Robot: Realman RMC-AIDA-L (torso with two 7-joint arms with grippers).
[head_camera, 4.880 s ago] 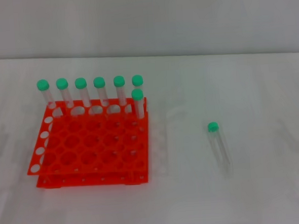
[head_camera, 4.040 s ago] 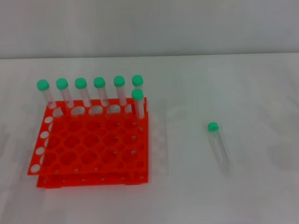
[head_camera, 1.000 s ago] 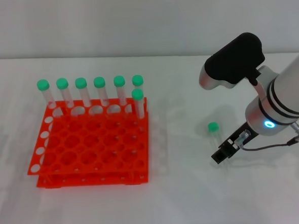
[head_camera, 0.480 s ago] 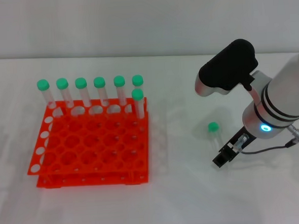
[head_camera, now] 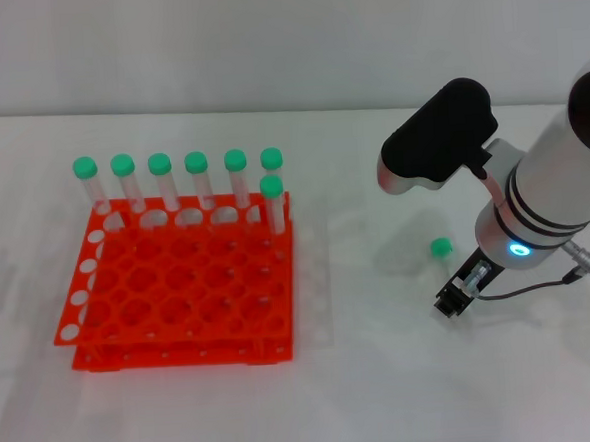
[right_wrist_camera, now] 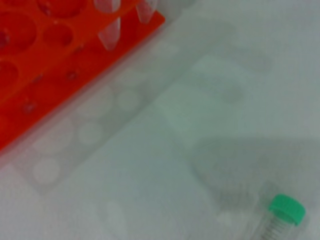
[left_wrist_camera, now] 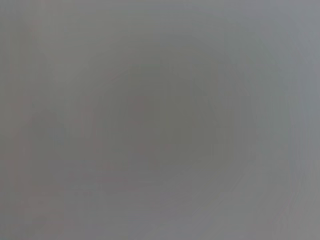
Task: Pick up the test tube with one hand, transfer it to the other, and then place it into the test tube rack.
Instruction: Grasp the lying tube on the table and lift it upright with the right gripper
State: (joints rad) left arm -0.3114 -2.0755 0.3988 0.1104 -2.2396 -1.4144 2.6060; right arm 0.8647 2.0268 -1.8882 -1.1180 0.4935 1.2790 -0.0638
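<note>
The test tube (head_camera: 444, 264) has a green cap and lies on the white table, right of the rack. My right gripper (head_camera: 450, 302), on the white arm with the blue light, is closing on the tube's lower end. The right wrist view shows the tube's cap (right_wrist_camera: 286, 208) and threaded neck over a grey shadow. The orange-red test tube rack (head_camera: 173, 351) stands at the left; its corner shows in the right wrist view (right_wrist_camera: 50, 65). My left gripper is out of view; the left wrist view shows only plain grey.
Several green-capped tubes (head_camera: 196, 177) stand in the rack's back row, with one more (head_camera: 272, 204) in the second row at its right end. The white table (head_camera: 366, 397) runs to a grey wall at the back.
My right arm came in from the right and lowered onto the lying tube. In the last half second the gripper and the tube's cap shifted right together, and the tube slid along the table.
</note>
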